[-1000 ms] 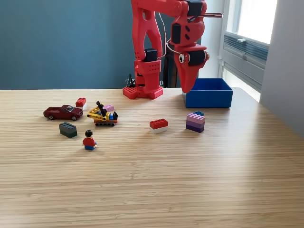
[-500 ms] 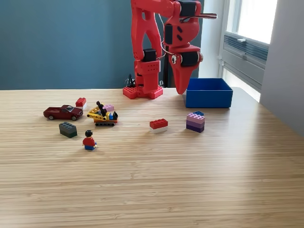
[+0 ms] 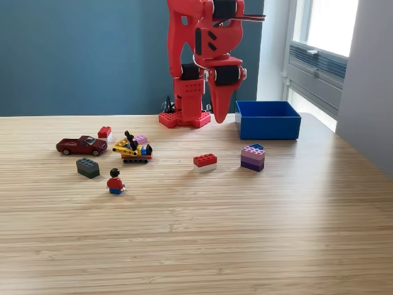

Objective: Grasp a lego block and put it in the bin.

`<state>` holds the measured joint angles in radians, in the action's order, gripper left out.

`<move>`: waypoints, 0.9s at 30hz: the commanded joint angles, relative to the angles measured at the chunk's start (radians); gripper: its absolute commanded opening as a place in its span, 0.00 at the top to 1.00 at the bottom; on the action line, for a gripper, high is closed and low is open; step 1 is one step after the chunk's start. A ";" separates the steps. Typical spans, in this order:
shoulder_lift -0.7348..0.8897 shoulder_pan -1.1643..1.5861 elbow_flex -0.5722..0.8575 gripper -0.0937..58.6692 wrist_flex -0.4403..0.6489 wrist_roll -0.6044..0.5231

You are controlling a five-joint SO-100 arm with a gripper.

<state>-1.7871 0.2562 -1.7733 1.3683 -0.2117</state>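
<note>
A red plastic robot arm stands at the upper middle of the frame, its base on the far edge of a pale, wood-grained worktop. Its gripper points straight down, hanging in the air above the worktop just left of the bin. The fingers taper together to one tip with no gap showing and nothing between them, so they look clenched and empty.

The rectangular, low-walled, bright blue plastic bin sits on the worktop at the upper right of the frame, near the window; what lies inside it cannot be seen from this angle.

In front of the bin, toward the middle right, is a small stack of pink and purple lego blocks with a blue piece behind its top. To its left, near the frame's centre, lies a red lego block on a white one.

At the middle left are a dark red toy car, a small red lego block just behind it, a dark grey lego block in front of it, and a yellow and black lego vehicle with a pink piece behind. A lego figure in a red top stands nearest the camera, below that group.
</note>
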 commanded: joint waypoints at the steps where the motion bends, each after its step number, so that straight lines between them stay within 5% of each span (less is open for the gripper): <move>1: -0.018 -0.095 0.052 0.89 -0.003 -0.021; 7: -0.018 -0.212 -0.009 0.57 -0.002 0.092; 11: -0.026 -0.284 -0.020 0.46 -0.002 0.195; 27: -0.032 -0.502 -0.172 0.36 -0.003 0.456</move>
<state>-1.7871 -0.2071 -1.9528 1.3652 0.2224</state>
